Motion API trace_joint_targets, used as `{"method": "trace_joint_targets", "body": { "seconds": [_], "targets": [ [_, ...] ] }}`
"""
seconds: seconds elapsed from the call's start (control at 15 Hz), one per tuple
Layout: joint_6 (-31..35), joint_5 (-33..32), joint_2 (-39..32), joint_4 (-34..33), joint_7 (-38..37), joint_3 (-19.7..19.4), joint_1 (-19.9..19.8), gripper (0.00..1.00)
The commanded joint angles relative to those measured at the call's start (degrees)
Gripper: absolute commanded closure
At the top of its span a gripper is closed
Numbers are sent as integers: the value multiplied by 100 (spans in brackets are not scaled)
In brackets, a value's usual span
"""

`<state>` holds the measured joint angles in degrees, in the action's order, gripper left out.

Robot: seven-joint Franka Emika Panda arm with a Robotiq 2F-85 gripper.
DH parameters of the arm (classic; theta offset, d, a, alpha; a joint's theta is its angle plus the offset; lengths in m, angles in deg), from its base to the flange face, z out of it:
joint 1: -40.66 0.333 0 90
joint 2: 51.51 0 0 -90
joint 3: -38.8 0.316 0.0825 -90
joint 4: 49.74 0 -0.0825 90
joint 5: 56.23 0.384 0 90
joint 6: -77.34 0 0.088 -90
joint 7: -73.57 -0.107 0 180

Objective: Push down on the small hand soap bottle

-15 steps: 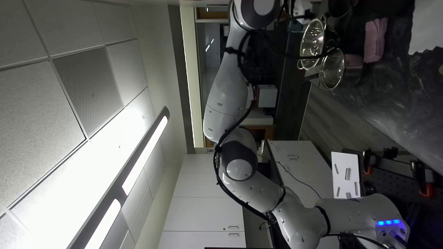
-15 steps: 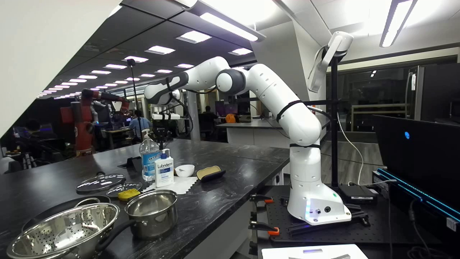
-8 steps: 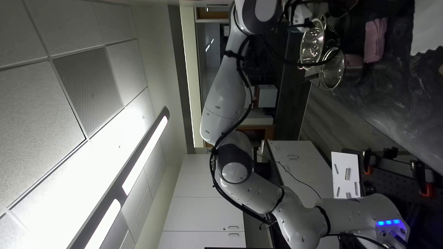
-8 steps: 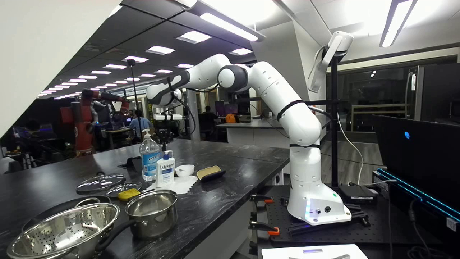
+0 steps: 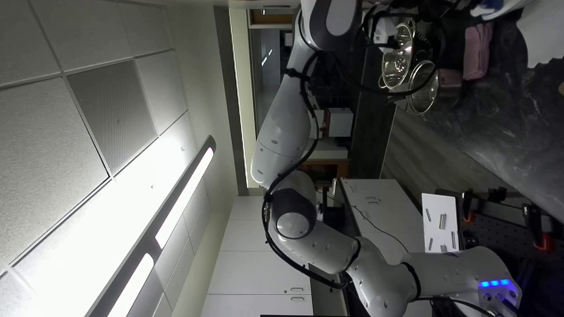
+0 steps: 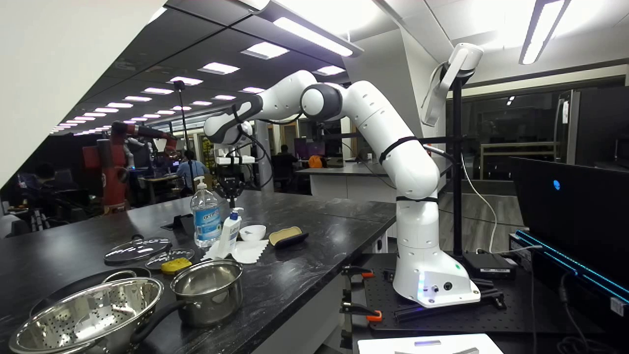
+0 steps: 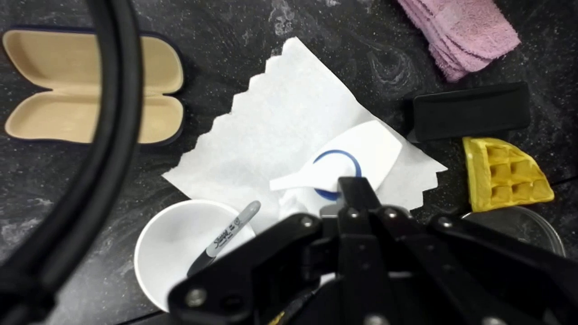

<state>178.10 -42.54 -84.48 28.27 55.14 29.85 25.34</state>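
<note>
Closed fingers on the gripper (image 7: 356,183), tips together, nothing between them: one blunt poker, just the thing for a push. In the wrist view those tips overlap the pump (image 7: 332,174) at its edge, on the side away from the spout; actual contact is too hard to call. And look at the soap bottle (image 6: 229,235) right below, tilted, its top leaning toward the arm's base in an exterior view! That smells of an off-centre load, and more force here could topple it. The smart play, I'd say: ease up, let the bottle settle upright, centre the tips over the pump's stem, then press straight down, slow and steady. Moving outward, the bottle rests on loose paper (image 7: 280,122), which may slide. The bowl (image 7: 165,246), a marker (image 7: 230,232) leaning in it, sits near one side, the big bottle (image 6: 207,223) near the other, so a sideways fall could clip either.
</note>
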Motion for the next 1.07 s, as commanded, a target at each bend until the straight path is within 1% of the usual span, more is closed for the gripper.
{"method": "trace_joint_targets", "body": {
  "seconds": [0.0,0.33,0.53,0.8,1.0],
  "targets": [
    [856,-69,141,480,224,-62,78,100],
    [1579,-681,556,607,733,-30,293,100],
    [1792,-759,626,649,930,53,375,100],
    [1892,-837,758,704,1082,134,540,100],
    [1808,-751,903,686,1081,220,625,100]
  ]
}}
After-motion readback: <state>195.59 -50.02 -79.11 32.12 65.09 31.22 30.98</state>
